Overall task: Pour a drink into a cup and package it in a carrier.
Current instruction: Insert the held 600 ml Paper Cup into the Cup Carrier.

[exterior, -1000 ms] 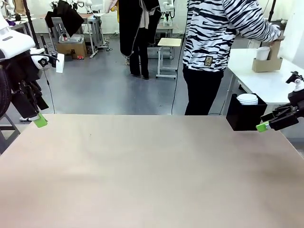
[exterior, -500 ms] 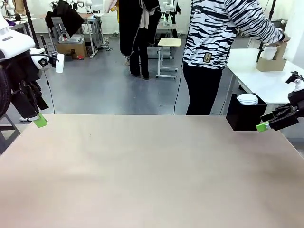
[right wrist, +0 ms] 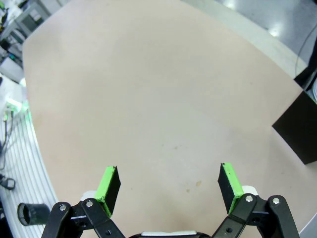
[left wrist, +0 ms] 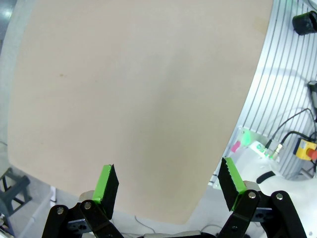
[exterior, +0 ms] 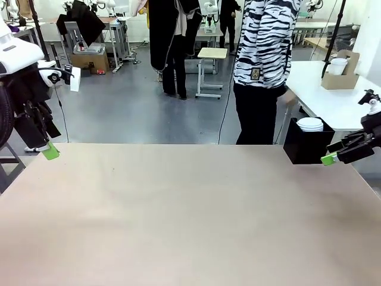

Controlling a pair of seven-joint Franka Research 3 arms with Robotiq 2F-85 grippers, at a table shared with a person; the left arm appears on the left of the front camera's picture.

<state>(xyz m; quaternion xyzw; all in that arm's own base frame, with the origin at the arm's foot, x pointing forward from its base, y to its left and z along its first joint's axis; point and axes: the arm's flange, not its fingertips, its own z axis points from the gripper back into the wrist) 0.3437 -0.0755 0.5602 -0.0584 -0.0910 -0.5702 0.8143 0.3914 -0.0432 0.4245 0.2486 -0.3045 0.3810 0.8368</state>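
Note:
The brown cardboard carrier (exterior: 342,78) stands on a white side table (exterior: 333,104) at the far right, with a white cup (exterior: 337,65) sitting in it. The drink is out of view. My left gripper (exterior: 51,151) hangs open over the left edge of the beige table (exterior: 190,208); in its wrist view the left gripper (left wrist: 168,176) has nothing between its green pads. My right gripper (exterior: 329,158) hovers open at the table's right edge, just in front of a black box, and the right gripper (right wrist: 168,178) is also empty.
A black box (exterior: 305,146) with white lids (exterior: 310,124) stacked on top stands at the table's far right corner; it also shows as the black box (right wrist: 297,131). A person in a striped top (exterior: 265,47) stands beyond the far edge.
The person has let go of the carrier on the side table, drawn the arm back and turned toward my table. Both arms have stayed still.

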